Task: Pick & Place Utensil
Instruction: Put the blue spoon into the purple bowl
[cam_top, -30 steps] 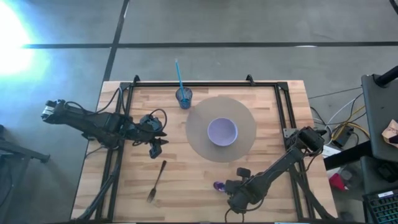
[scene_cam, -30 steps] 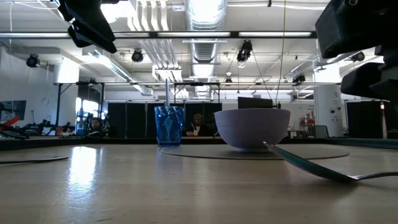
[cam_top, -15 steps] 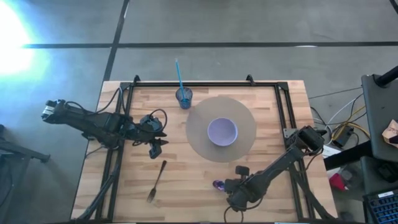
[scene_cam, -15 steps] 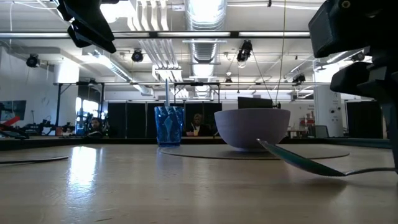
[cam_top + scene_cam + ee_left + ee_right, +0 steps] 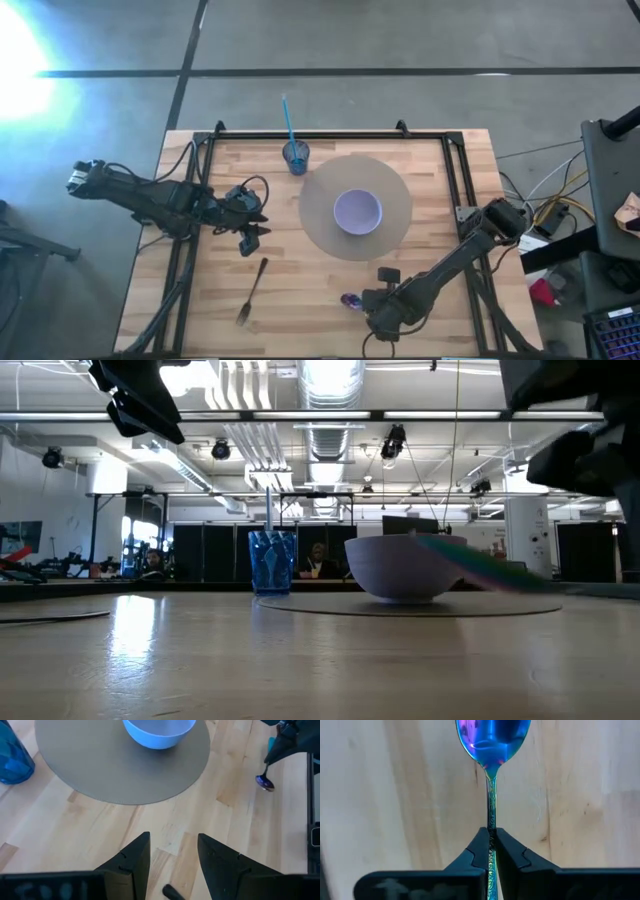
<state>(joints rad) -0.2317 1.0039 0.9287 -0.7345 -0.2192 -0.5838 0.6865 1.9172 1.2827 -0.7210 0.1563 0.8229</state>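
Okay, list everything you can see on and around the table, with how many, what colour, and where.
Spoon: one, iridescent blue-purple, off the table, gripped by its handle near the front edge.
Fork: one, dark, lying on the wood front-left.
Bowl: one, lavender, centre of the mat.
Mat: one, round, grey, mid-table.
Cup: one, blue, behind the mat, holding a blue straw.
Table: one, light wood.
Left gripper: open, above the table's left side.
Right gripper: shut on the spoon.
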